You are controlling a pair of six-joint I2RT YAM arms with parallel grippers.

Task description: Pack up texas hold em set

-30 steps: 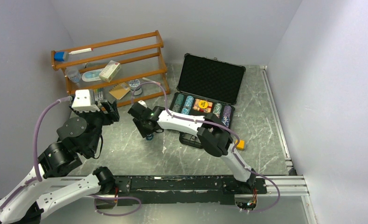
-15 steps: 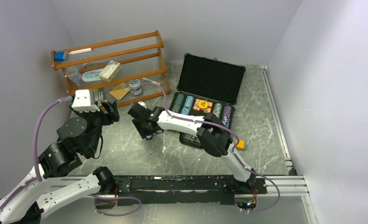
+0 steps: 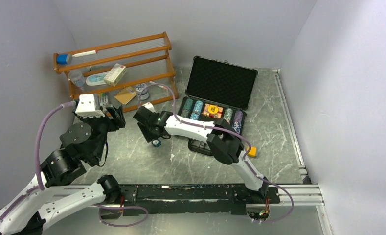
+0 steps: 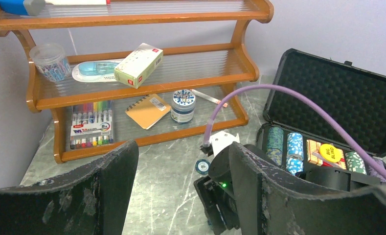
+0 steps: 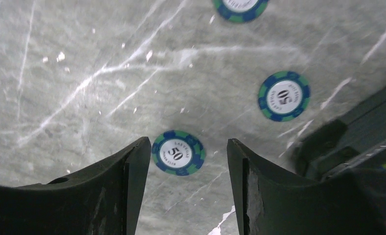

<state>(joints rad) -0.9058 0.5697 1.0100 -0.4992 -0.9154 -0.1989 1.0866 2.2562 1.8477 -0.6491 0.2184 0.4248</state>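
The black case (image 3: 223, 81) stands open at the back of the table, with rows of striped chips (image 3: 196, 109) and a card deck (image 3: 212, 110) in its foam base. My right gripper (image 3: 150, 134) is open and points down just left of the case. In the right wrist view it (image 5: 186, 145) hovers over a blue-green "50" chip (image 5: 177, 152) lying flat between its fingers. Two more such chips (image 5: 284, 96) lie on the table beyond. One loose chip (image 3: 156, 143) shows in the top view. My left gripper (image 3: 113, 115) is open and empty, held above the table left of the right gripper.
The orange wooden rack (image 3: 117, 68) with pens, notebook, jar and boxes stands at the back left. A small orange cube (image 3: 252, 152) lies right of the right arm. In the left wrist view a chip (image 4: 203, 165) lies near the rack's foot, and a yellow button token (image 4: 330, 152) sits in the case.
My right gripper has shifted slightly up and sideways. The left arm has not moved.
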